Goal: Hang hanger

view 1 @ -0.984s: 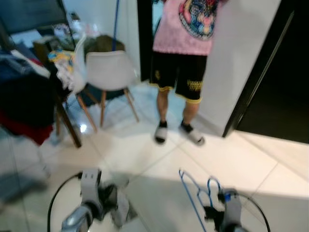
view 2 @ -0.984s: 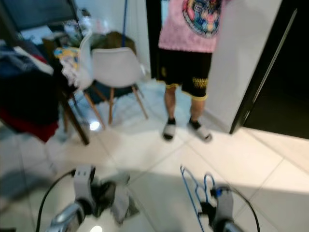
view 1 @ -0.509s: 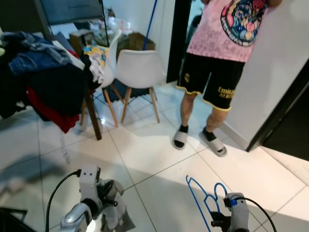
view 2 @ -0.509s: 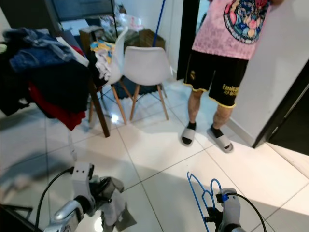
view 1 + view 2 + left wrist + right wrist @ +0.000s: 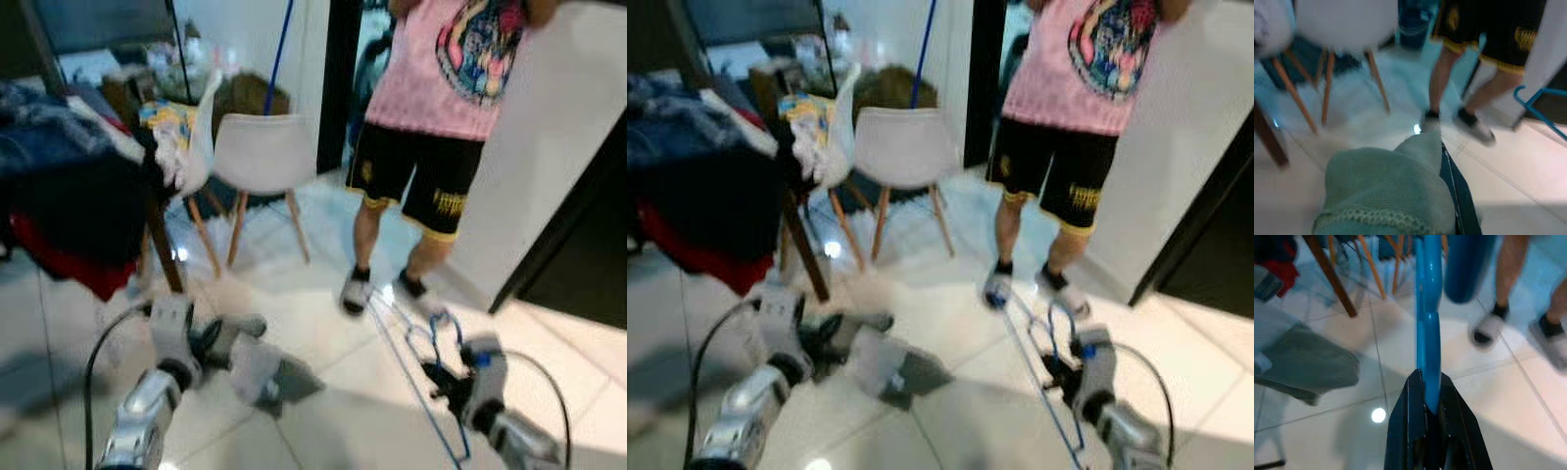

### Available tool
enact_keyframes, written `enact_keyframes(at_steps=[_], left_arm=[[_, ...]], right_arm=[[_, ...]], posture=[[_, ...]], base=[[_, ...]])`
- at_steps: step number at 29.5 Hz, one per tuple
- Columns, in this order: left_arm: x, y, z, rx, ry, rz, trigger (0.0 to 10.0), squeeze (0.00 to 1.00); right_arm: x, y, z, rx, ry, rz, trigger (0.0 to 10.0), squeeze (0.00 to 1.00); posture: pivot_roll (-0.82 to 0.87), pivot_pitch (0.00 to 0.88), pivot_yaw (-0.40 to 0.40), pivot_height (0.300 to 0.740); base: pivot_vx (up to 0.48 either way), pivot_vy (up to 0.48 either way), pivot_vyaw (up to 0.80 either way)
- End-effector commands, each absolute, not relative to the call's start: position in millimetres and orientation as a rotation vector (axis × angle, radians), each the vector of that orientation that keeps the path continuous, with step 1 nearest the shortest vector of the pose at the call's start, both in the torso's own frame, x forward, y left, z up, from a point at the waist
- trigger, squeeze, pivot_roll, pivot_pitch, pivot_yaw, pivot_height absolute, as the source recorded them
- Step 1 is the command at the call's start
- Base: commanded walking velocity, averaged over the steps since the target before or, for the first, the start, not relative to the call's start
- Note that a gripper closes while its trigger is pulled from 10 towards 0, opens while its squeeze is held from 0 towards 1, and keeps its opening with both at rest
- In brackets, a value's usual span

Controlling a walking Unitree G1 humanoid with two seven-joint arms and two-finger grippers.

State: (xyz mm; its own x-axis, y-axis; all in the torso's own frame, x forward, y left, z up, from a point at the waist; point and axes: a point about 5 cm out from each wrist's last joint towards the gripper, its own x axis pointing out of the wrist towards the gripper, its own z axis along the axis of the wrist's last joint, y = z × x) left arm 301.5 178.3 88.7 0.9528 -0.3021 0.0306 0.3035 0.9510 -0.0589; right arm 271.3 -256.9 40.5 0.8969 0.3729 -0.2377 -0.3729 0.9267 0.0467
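A robot holds a blue hanger and a grey cloth on a tiled floor in front of a standing person.

Eye views: the right gripper (image 5: 443, 377), at 5 o'clock, is clamped on a thin blue hanger (image 5: 419, 338), whose wire reaches up toward the person (image 5: 431, 127) at 1 o'clock. The left gripper (image 5: 211, 345), at 8 o'clock, grips a grey garment (image 5: 257, 367); both silver arms reach forward. A white chair (image 5: 263, 157) stands at 11 o'clock.
Left wrist view: the garment (image 5: 1396, 191) drapes over the fingers (image 5: 1462, 205).
Right wrist view: the black fingers (image 5: 1415, 416) pinch the hanger (image 5: 1428, 328).
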Motion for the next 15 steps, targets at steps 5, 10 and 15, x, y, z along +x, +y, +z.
enact_keyframes(at_steps=[5, 10, 15], left_arm=[[306.9, 178.6, 115.9, -0.048, -0.098, -0.295, 10.0, 0.0], [309.2, 175.9, 137.3, -0.019, -0.159, -0.298, 10.0, 0.0], [310.9, 172.1, 155.0, -0.009, -0.206, -0.298, 10.0, 0.0]], right_arm=[[287.2, -230.9, 96.2, -0.041, 0.083, 0.503, 10.0, 0.0], [289.4, -216.3, 127.4, -0.064, -0.008, 0.555, 10.0, 0.0], [291.7, -208.2, 150.0, -0.081, -0.076, 0.573, 10.0, 0.0]], posture=[[0.03, 0.108, -0.023, 0.74], [0.04, 0.11, -0.024, 0.74], [0.03, 0.108, -0.023, 0.74]], base=[[0.449, 0.0, 0.0], [0.428, 0.0, 0.0], [0.426, 0.0, 0.0]])
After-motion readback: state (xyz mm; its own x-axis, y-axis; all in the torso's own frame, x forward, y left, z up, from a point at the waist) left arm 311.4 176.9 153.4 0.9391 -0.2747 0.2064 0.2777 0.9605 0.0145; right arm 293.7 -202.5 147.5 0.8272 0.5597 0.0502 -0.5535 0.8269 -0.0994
